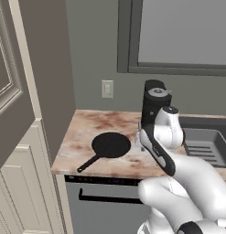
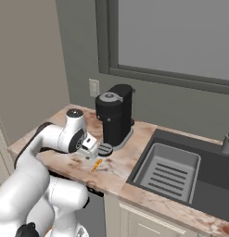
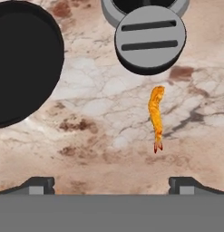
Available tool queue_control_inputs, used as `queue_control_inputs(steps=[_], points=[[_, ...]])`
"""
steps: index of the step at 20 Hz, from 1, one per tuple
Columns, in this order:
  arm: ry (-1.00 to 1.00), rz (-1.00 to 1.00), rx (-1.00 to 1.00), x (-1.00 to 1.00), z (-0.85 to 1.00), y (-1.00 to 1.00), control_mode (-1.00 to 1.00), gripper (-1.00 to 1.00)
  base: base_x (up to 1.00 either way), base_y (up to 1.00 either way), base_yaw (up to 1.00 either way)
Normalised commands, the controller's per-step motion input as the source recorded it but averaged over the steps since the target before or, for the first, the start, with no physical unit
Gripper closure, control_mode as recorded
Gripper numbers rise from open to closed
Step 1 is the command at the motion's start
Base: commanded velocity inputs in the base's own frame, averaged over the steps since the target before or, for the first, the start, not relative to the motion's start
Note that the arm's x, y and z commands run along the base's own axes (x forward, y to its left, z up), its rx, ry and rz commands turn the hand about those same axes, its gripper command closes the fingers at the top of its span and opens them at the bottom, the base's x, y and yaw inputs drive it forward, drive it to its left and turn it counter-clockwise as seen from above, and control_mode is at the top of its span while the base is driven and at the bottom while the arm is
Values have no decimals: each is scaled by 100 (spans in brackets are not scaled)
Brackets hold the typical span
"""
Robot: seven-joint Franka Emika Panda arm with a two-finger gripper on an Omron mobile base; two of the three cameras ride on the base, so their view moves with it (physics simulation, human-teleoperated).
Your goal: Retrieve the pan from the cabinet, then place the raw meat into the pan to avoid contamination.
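The black pan [image 1: 110,145] lies flat on the marble counter [image 1: 87,125], its long handle pointing toward the front-left edge. In the hand view the pan [image 3: 20,61] sits at the left. The raw meat [image 3: 156,115], a small orange piece, lies on the bare counter right of centre, also visible in the right base view as the raw meat [image 2: 96,165]. My gripper [image 3: 111,186] hovers over the counter, open, with nothing between its fingertips [image 3: 38,185]. The gripper [image 2: 91,153] hangs just above and left of the meat. The cream cabinet [image 1: 20,183] stands at the left, its upper door [image 1: 9,91] swung open.
A black coffee machine [image 2: 115,115] stands at the back of the counter, its round grey drip tray [image 3: 149,38] just beyond the meat. A sink [image 2: 169,171] with a faucet [image 2: 227,139] lies to the right. A dark dishwasher front [image 1: 105,201] is under the counter.
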Motion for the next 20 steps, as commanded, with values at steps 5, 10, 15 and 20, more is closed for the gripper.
queue_control_inputs(steps=[5, 10, 15, 20], points=[[0, 0, -2, 0, -14, -29, -100, -100, 0, 0, 0], [1, 0, -3, 0, -10, -18, -100, -100, 0, 0, 0], [0, 0, -1, 5, -15, -18, -100, -100, 0, 0, 0], [0, 1, 0, 11, -12, -19, -100, -100, 0, 0, 0]])
